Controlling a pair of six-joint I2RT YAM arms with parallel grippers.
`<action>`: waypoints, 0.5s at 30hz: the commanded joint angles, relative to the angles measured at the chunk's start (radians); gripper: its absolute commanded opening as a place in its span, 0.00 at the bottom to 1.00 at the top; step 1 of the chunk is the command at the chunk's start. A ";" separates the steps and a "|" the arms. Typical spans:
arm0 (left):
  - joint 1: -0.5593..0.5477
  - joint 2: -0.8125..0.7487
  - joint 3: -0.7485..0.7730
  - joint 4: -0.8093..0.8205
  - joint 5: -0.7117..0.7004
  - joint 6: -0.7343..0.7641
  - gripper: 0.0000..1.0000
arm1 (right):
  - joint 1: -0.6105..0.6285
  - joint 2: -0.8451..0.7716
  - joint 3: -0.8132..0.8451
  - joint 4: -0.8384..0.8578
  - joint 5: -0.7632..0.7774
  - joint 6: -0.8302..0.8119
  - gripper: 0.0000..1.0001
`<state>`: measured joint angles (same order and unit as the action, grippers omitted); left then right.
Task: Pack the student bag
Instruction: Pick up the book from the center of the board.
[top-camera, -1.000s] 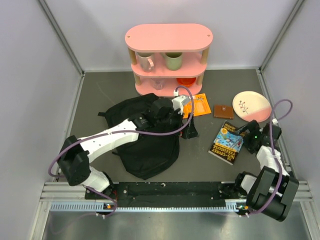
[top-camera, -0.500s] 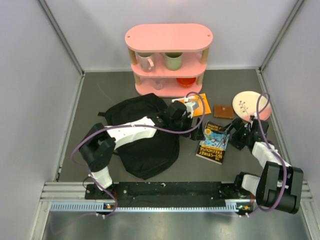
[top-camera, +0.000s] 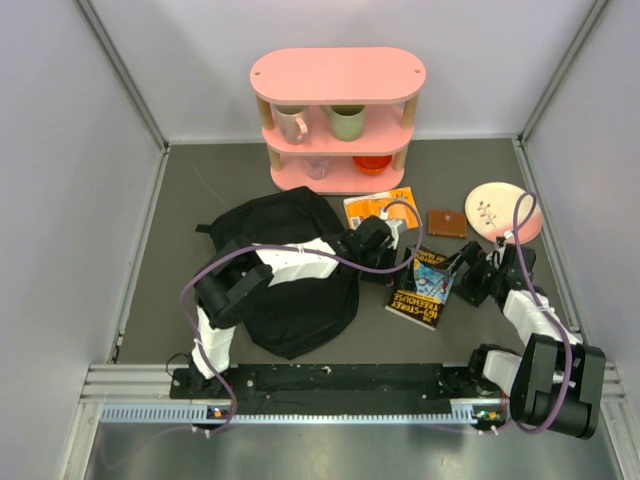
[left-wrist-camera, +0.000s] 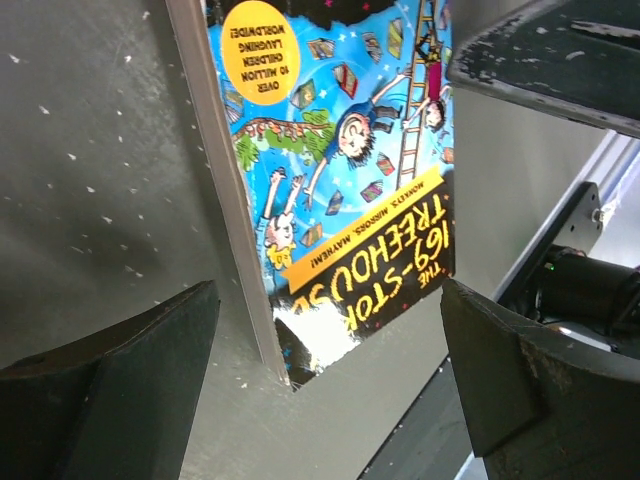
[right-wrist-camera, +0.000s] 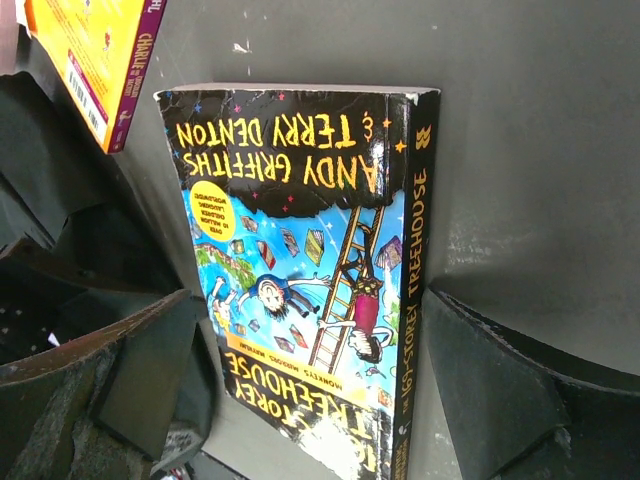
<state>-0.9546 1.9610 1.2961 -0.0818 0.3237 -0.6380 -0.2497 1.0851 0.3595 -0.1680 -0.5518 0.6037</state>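
The Treehouse paperback (top-camera: 422, 285) is straddled by the left end effector (top-camera: 398, 268) and right end effector (top-camera: 465, 272), both spread wide with nothing clamped. The student bag (top-camera: 290, 290) is slumped on the table (top-camera: 180, 200), beside it under the left arm. If both are closed together, the end effectors may collide or the paperback be shoved away.

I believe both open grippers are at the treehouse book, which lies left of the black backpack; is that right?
Not quite: the top external view shows the treehouse book lying right of the black backpack. The open left gripper and right gripper are indeed at it.
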 joint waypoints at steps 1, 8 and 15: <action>0.002 0.029 0.048 0.039 -0.029 0.000 0.96 | 0.012 0.001 -0.053 -0.087 0.032 -0.007 0.95; 0.001 0.073 0.072 0.053 0.034 -0.011 0.93 | 0.012 -0.002 -0.062 -0.076 0.026 0.004 0.95; 0.001 0.078 0.108 0.063 0.107 -0.031 0.74 | 0.012 0.004 -0.068 -0.064 0.018 0.004 0.95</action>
<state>-0.9508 2.0357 1.3579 -0.0868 0.3614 -0.6525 -0.2497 1.0691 0.3401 -0.1497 -0.5690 0.6209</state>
